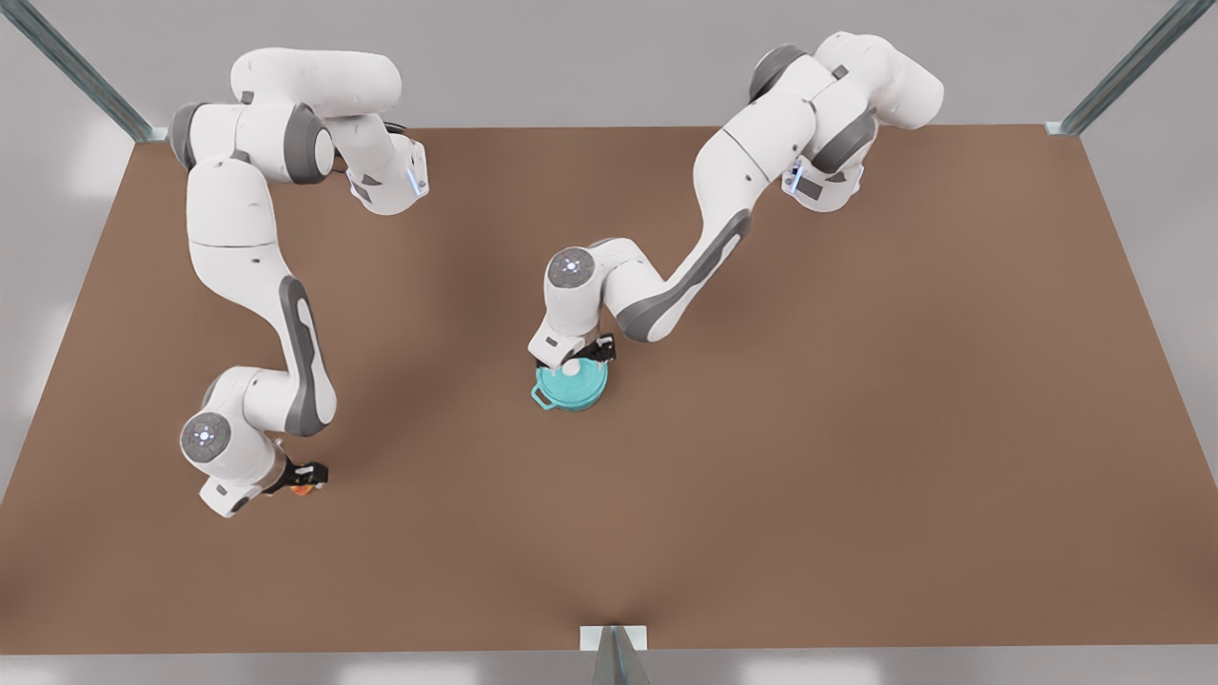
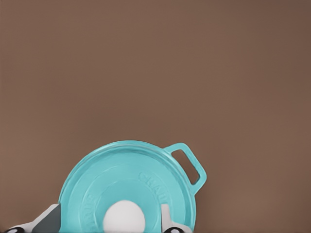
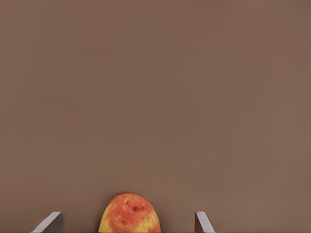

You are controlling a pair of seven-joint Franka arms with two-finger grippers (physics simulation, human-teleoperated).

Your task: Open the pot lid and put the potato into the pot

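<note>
While half-hidden, potato [image 3: 129,214] between fingertips [image 3: 50,222].

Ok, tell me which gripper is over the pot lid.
The left gripper, at mid-table: its open fingers flank the pot lid's white knob. The right gripper straddles the potato instead.

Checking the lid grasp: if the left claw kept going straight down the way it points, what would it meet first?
Most likely the white knob on the pot lid; the left claw sits open, a finger either side of it. Depth is unclear.
</note>
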